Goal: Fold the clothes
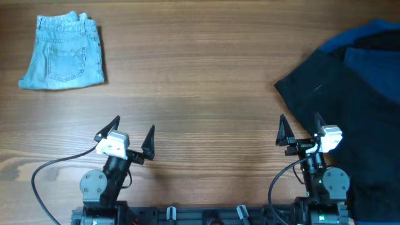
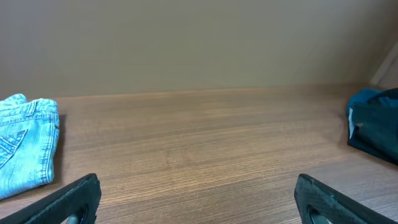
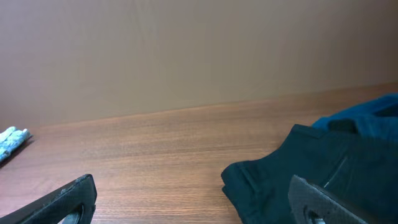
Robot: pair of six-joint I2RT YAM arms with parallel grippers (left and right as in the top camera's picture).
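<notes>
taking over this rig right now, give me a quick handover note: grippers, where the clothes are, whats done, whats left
Left gripper: open, empty, over bare table at the near edge.
Right gripper: open, empty, at the left edge of the black garment; cannot tell if it touches.
Done: denim shorts lie folded at the far left corner.
Left: the black garment lies unfolded on the right, with a blue garment bunched at its far side. Both need folding.
</notes>
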